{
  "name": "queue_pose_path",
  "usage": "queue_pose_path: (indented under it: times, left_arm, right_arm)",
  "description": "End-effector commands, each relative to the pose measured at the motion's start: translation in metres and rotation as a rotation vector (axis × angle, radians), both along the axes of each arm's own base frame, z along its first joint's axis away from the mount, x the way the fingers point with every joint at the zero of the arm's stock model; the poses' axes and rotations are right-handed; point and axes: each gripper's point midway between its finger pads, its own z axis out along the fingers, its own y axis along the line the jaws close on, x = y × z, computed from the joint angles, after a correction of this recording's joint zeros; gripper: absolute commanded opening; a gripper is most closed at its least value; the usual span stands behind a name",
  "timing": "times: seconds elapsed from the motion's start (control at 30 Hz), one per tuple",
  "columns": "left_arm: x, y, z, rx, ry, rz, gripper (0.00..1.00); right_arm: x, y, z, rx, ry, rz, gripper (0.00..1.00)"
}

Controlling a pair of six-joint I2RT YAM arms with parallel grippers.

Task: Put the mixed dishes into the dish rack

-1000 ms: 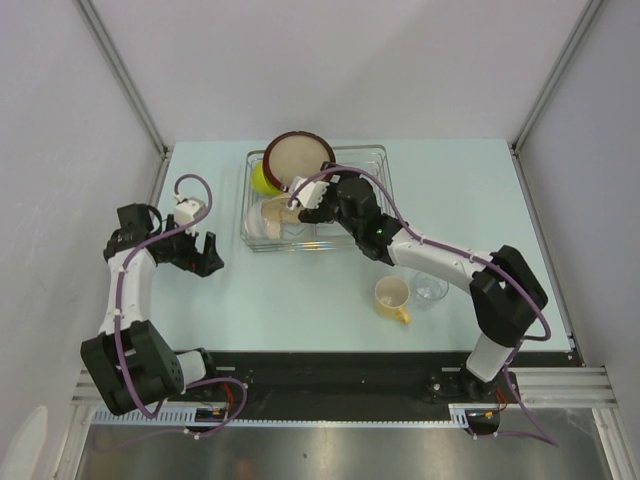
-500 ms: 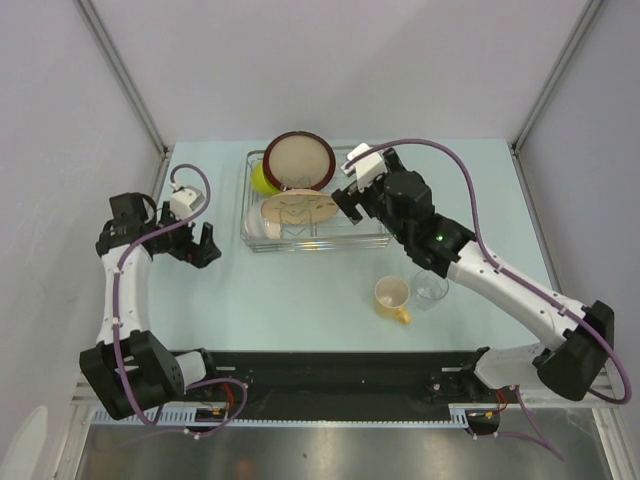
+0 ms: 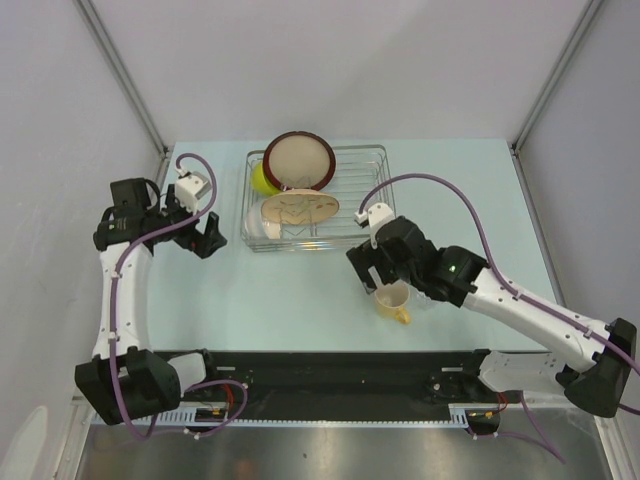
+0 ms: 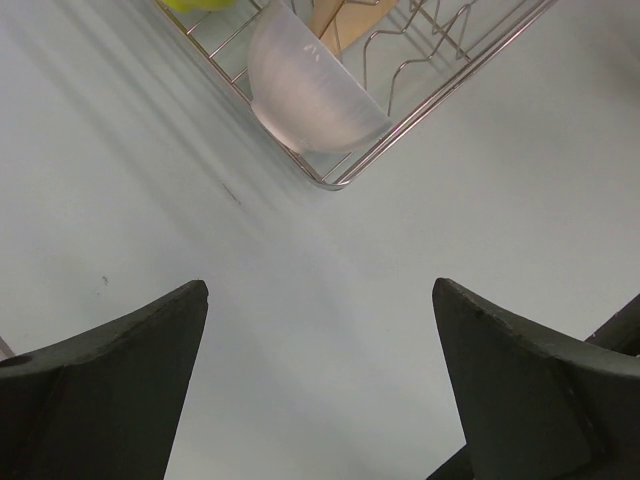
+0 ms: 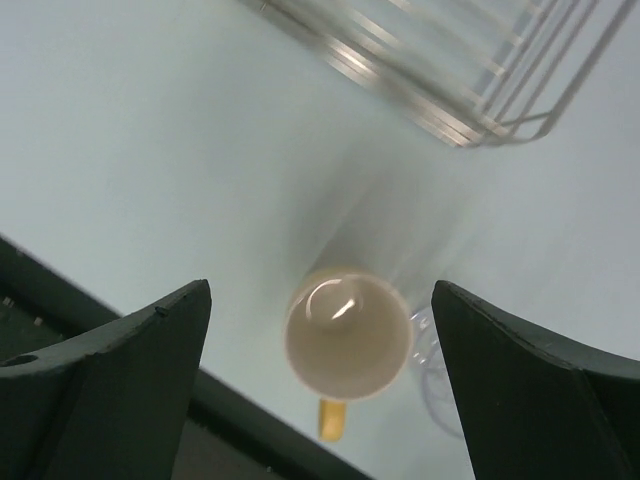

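On the pale blue-green tabletop point(image 3: 300, 290), toward its far edge: a rectangular silver wire dish rack point(image 3: 362, 205). Inside, four dishes: a dark-red-rimmed beige plate point(image 3: 299, 160) standing at the far side, a lime-green bowl point(image 3: 263, 180) just left of it, a beige plate with leafy pattern point(image 3: 298, 208) leaning in the middle, and a translucent white bowl point(image 4: 310, 90) tipped on its side in the near-left corner. Out on the tabletop, toward the near edge: a pale yellow mug point(image 5: 347, 345), upright, with a small clear glass point(image 5: 440, 400) just beside it. For the left claw point(image 3: 207, 240) — gapes fully, grips nothing, hovers off the rack's near-left corner. For the right claw point(image 5: 320, 290) — likewise spread wide and empty, poised above the mug.
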Motion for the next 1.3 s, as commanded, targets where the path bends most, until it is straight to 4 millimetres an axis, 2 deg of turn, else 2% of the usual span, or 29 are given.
queue_pose_path:
  times: [0.0, 0.07, 0.17, 0.2, 0.3, 0.43, 0.5, 0.53, 0.57, 0.67, 0.73, 1.0, 1.1, 1.13, 1.17, 1.27]
  left_arm:
    - [-0.001, -0.007, 0.022, -0.008, -0.055, -0.003, 1.0]
    - [-0.002, -0.008, 0.021, -0.006, -0.05, -0.003, 1.0]
    - [-0.003, -0.007, 0.021, 0.003, -0.05, 0.0, 1.0]
    - [-0.003, -0.007, 0.02, 0.004, -0.049, 0.0, 1.0]
    - [-0.004, -0.006, 0.018, 0.007, -0.043, 0.003, 0.99]
    - [-0.006, -0.007, 0.016, 0.005, -0.04, 0.004, 1.0]
    - [-0.008, -0.007, 0.016, 0.006, -0.037, 0.001, 1.0]
    - [-0.009, -0.008, 0.016, 0.005, -0.039, 0.0, 1.0]
    - [-0.01, -0.008, 0.016, 0.005, -0.036, -0.003, 1.0]
    - [-0.011, -0.008, 0.017, 0.005, -0.04, -0.002, 1.0]
    - [-0.013, -0.01, 0.019, 0.004, -0.044, -0.007, 1.0]
    - [-0.015, -0.013, 0.027, -0.003, -0.059, -0.014, 1.0]
    - [-0.018, -0.015, 0.028, -0.004, -0.06, -0.021, 1.0]
    - [-0.018, -0.015, 0.028, -0.003, -0.062, -0.021, 1.0]
    - [-0.018, -0.015, 0.028, -0.006, -0.059, -0.022, 1.0]
    - [-0.019, -0.017, 0.032, -0.017, -0.06, -0.032, 1.0]
  right_arm:
    - [-0.045, 0.004, -0.027, 0.021, 0.147, 0.0, 0.93]
    - [-0.057, 0.006, -0.039, 0.009, 0.183, 0.014, 0.85]
    - [-0.066, 0.006, -0.048, 0.007, 0.208, 0.009, 0.79]
    - [-0.071, 0.004, -0.058, -0.008, 0.226, 0.004, 0.77]
    - [-0.075, -0.001, -0.075, -0.024, 0.247, -0.005, 0.73]
    - [-0.07, -0.001, -0.085, -0.033, 0.235, -0.019, 0.67]
    - [-0.069, 0.003, -0.09, -0.037, 0.239, -0.017, 0.51]
    - [-0.069, 0.003, -0.094, -0.045, 0.243, -0.019, 0.39]
    - [-0.068, 0.003, -0.1, -0.058, 0.25, -0.022, 0.37]
    - [-0.065, 0.008, -0.106, -0.055, 0.253, -0.02, 0.36]
    - [-0.062, 0.011, -0.107, -0.048, 0.257, -0.014, 0.29]
    - [-0.055, 0.0, -0.112, -0.053, 0.269, -0.033, 0.29]
    - [-0.056, -0.002, -0.115, -0.04, 0.295, -0.042, 0.17]
    - [-0.058, 0.0, -0.115, -0.025, 0.312, -0.036, 0.03]
    - [-0.058, 0.001, -0.116, -0.016, 0.323, -0.038, 0.0]
    - [-0.054, 0.008, -0.107, 0.044, 0.314, -0.044, 0.0]
